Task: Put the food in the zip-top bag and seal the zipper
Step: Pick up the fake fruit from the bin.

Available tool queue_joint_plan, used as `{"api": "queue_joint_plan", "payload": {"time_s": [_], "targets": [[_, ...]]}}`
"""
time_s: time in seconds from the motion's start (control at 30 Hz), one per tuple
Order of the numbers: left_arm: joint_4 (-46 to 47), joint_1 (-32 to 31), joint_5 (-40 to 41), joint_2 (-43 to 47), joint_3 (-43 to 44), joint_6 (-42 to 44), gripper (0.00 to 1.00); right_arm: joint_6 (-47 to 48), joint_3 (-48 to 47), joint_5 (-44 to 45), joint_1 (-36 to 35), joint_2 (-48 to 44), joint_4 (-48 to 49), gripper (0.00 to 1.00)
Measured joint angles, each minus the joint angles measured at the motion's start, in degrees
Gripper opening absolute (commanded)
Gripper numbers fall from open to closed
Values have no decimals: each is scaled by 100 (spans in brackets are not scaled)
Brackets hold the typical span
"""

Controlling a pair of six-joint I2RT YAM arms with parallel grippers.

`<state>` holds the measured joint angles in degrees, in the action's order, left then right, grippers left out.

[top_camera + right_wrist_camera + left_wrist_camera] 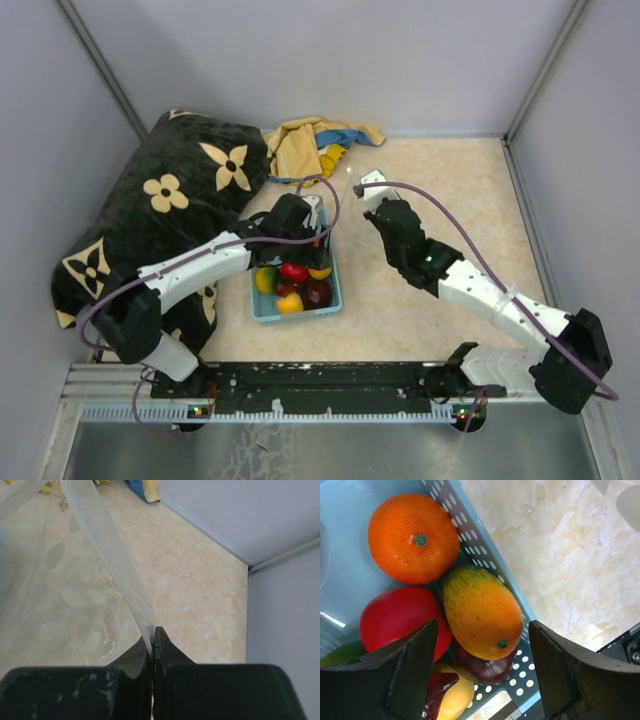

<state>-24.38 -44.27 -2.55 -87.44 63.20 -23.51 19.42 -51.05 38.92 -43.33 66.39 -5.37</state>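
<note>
The food lies in a light-blue perforated basket [470,555]: an orange [413,537], a yellow-orange mango [481,611], a red fruit [395,620], a dark maroon one [487,669], a yellow one [451,696] and a green edge [340,652]. My left gripper [482,627] hangs open just above the mango, one finger on each side. My right gripper [154,632] is shut on the whitish zipper [102,540] of the clear zip-top bag [55,595], holding it up off the table. From above, the left gripper [303,226] is over the basket's [262,314] far end and the right gripper [373,192] is to its right.
A black cushion with cream flowers [170,200] fills the left side, near the basket. A yellow and blue cloth [318,145] lies at the back wall. Grey walls close in the table on three sides. A metal rail [330,385] runs along the near edge.
</note>
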Motion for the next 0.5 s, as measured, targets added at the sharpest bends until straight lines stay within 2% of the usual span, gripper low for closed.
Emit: {"api": "queue_joint_plan", "payload": {"time_s": [0.17,0.33,0.5], "targets": [[-140,-9,-13,-240,83,70,71,-24,57,-20,0,11,-15,0],[-240,-11,-9,-398,160,87,50,-57,116,-42,0,15,-22,0],[-197,-9,24,-221,83,94,39,-57,118,-140,0,33,-17,0]]}}
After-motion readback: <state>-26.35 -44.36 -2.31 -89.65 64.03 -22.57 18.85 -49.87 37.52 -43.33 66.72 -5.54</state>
